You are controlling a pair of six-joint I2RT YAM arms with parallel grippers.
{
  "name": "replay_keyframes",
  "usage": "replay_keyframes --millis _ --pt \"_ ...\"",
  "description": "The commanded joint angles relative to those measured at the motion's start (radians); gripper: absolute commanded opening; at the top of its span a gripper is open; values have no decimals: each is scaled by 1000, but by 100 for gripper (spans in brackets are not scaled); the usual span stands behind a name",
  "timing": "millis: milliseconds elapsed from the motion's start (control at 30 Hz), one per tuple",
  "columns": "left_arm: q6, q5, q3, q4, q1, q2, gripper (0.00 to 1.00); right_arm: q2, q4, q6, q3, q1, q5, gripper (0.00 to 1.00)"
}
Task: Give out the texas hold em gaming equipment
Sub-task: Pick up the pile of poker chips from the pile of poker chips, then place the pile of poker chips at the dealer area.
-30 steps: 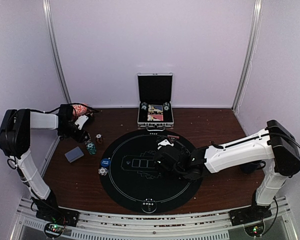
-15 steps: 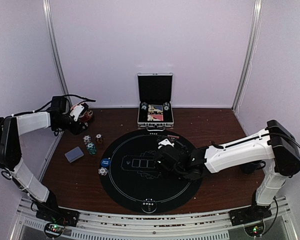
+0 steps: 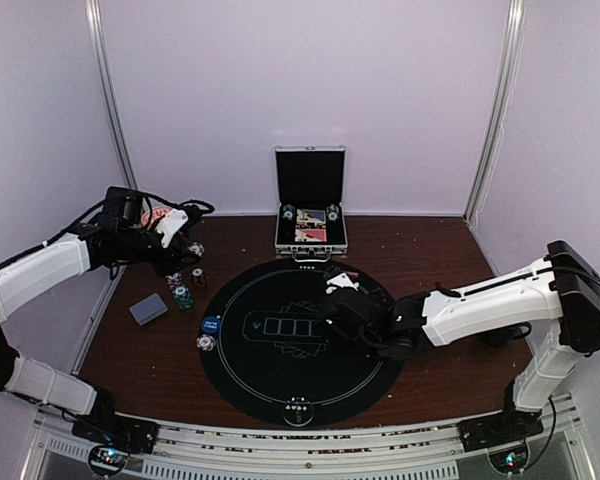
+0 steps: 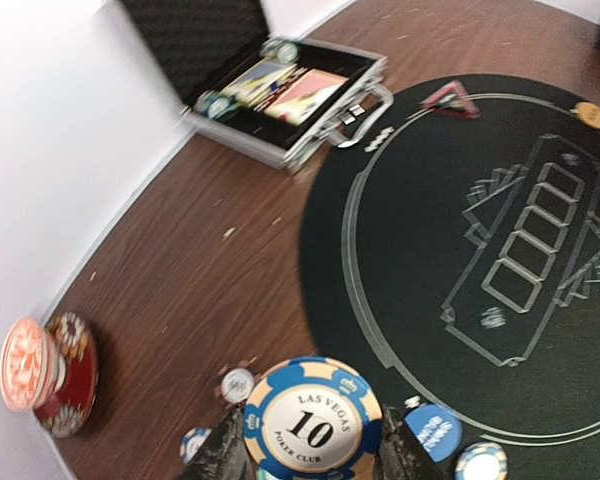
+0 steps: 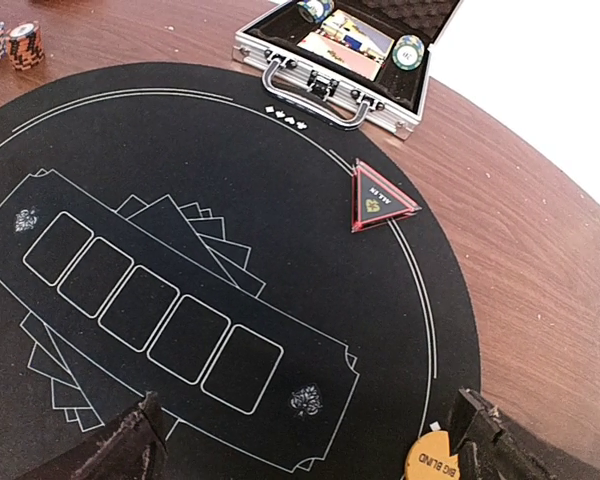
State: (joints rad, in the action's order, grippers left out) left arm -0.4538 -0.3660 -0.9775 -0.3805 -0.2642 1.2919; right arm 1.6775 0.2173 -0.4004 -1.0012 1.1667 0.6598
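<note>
Two arms work around the round black mat point(image 3: 280, 385). From above, the left fingers point(image 3: 183, 238) hang over the tabletop point(image 3: 420, 250) off the mat's far-left rim, above a cluster of small chips point(image 3: 183, 292). The right fingers point(image 3: 338, 300) hang well above the mat's right part. The open case point(image 3: 310, 235) lies just beyond the mat's far edge.

In the left wrist view the left fingers point(image 4: 223, 455) are clamped on the rim of the 10 chip point(image 4: 313, 420), held in the air just outside the mat. Being round, it has no long axis. Its face is turned toward the camera with the numeral upright, and the grip line crosses it from side to side. A blue button point(image 4: 435, 430) lies below, on the mat's edge.

In the right wrist view the right fingers point(image 5: 130, 450) are spread wide and hold nothing. An orange button point(image 5: 432, 462) rests near the mat's rim between them.

The pinch takes only two points on a smooth rim, so a jolt or a tilt could probably flip the 10 chip out and send it rolling among the small chips. If the left arm carries it inward, it may also meet the right arm over the mat.
</note>
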Motion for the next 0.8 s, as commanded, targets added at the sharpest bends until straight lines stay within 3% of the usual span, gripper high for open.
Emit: replay_keyframes --millis 0,400,767 --pt "-23 -43 -7 -34 -88 -43 31 -69 -7 -28 23 -22 44 100" --pt "-86 -47 -59 -59 -368 8 31 -350 -8 -90 153 -170 62 100" --pt "-145 -63 -84 -63 -658 146 31 -453 -30 -98 225 -237 78 100"
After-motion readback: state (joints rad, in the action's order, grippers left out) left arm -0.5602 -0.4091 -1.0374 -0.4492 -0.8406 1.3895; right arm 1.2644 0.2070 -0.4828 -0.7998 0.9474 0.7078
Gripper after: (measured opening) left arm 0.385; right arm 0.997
